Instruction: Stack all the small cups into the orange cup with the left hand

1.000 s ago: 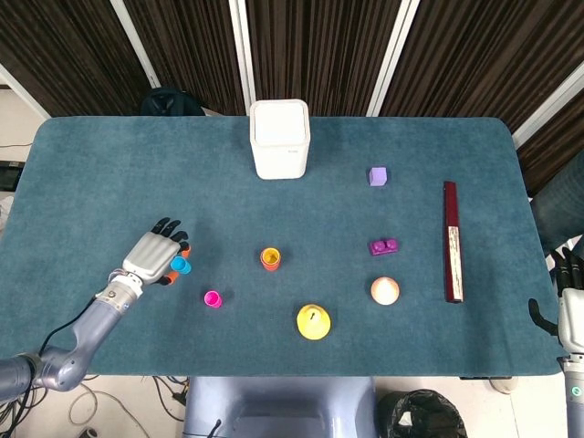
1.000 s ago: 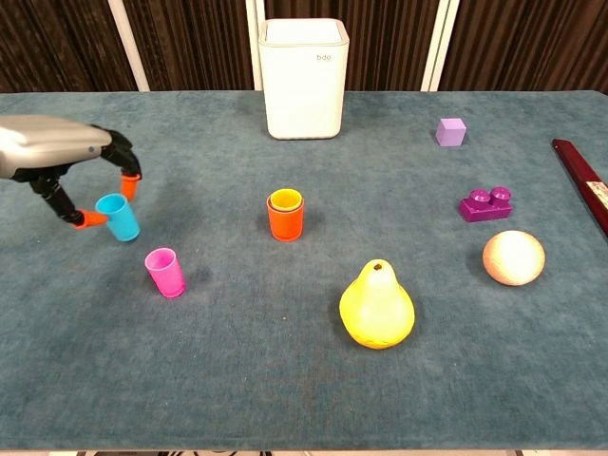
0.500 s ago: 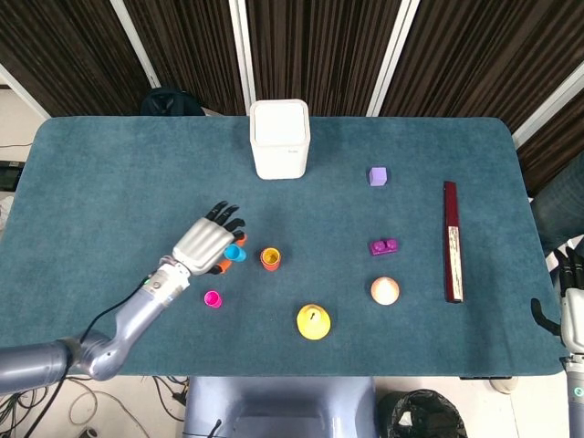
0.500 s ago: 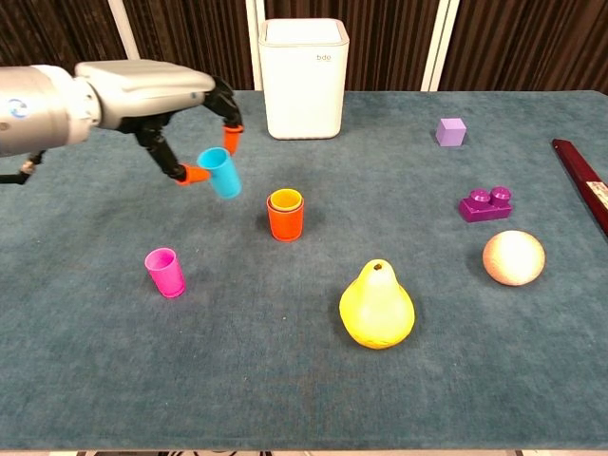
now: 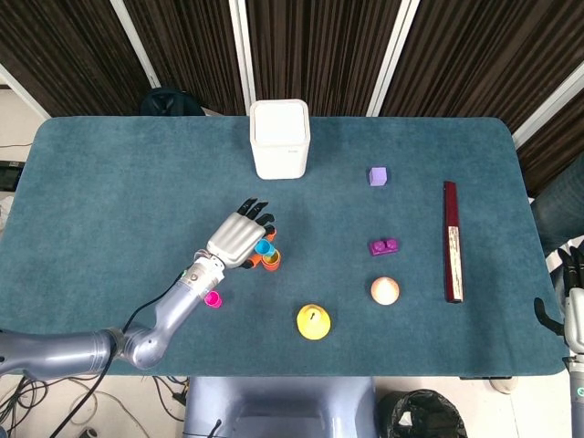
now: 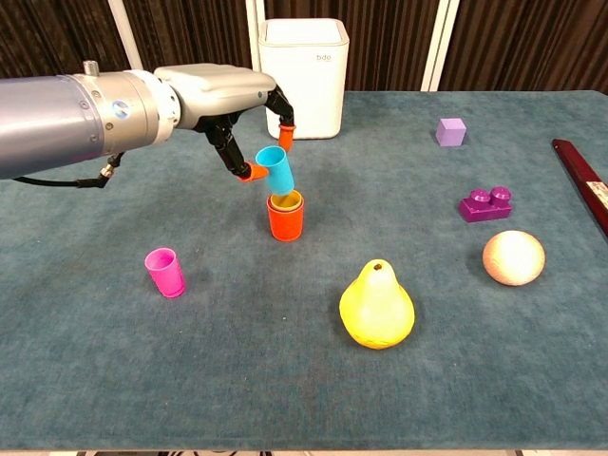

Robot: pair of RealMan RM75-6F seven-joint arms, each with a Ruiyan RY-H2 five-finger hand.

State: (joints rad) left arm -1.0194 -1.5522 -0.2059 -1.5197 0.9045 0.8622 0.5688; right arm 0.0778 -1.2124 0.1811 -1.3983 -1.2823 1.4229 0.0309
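Left hand (image 6: 228, 95) carried blue cup (image 6: 276, 169) over orange cup (image 6: 285, 218).

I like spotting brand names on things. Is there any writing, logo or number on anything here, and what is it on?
"bdo", or close to it: small grey lettering on the front of the white bin, too faint to be sure.
Pale label on the dark red box: print too small to read.
Nothing else shows text.

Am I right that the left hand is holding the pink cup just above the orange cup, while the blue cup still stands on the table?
Not quite: the colours are swapped. In the chest view the left hand holds the blue cup, tilted, just above the orange cup, while the pink cup stands on the table.
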